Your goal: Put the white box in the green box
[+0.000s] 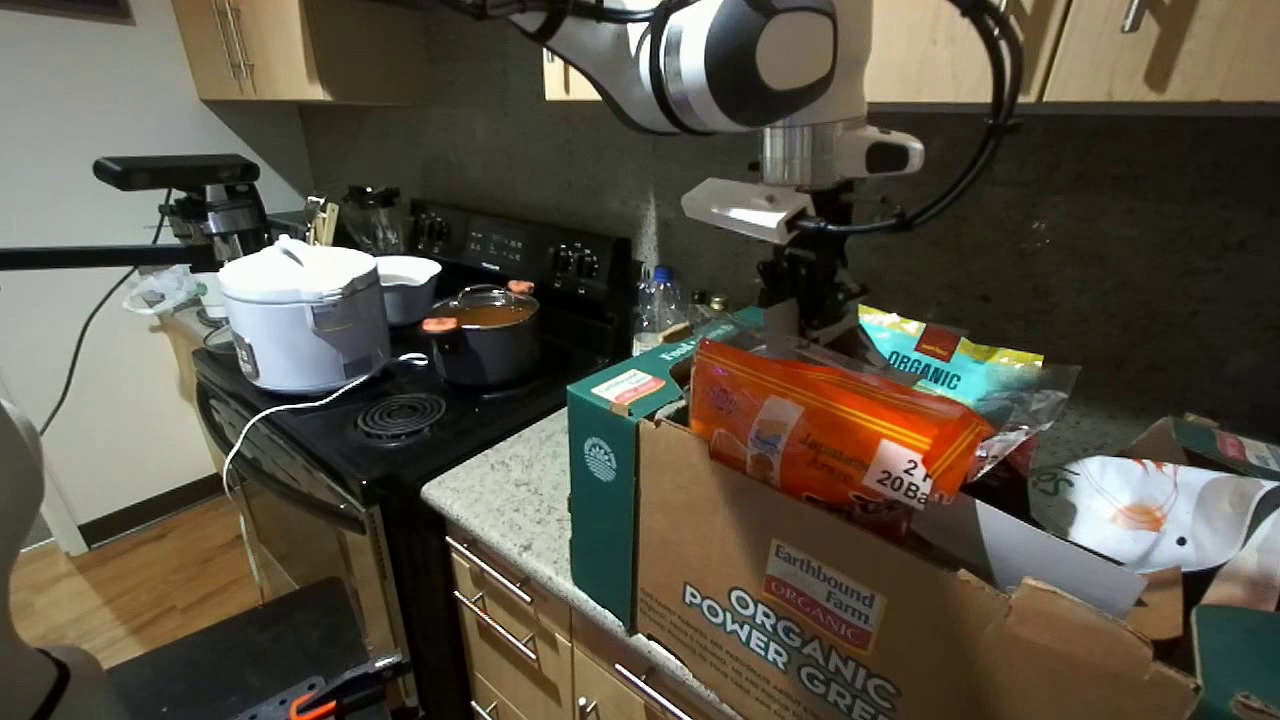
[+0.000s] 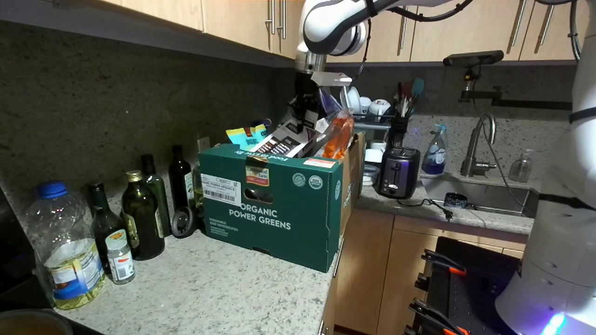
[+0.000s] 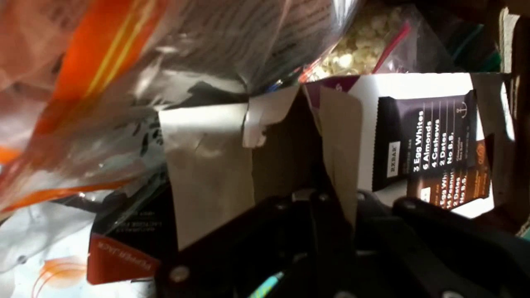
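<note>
Pincer (image 3: 333, 198) tight on tilted white box (image 2: 284, 140), partly above green box (image 2: 291, 200) rim, orange bag (image 1: 840, 420) just beside

This is a kitchen: one can see a stove (image 1: 460, 420), a sink (image 2: 486, 194), a toaster (image 2: 399, 174) and wall cupboards (image 2: 451, 42).

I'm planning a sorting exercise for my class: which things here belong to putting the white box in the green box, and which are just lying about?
Part of the job:
white box, tilted
green box, open-topped
gripper

Just lying about:
orange packet
light blue packet
white cooker
lidded pot
toaster
blue-capped bottle
</note>
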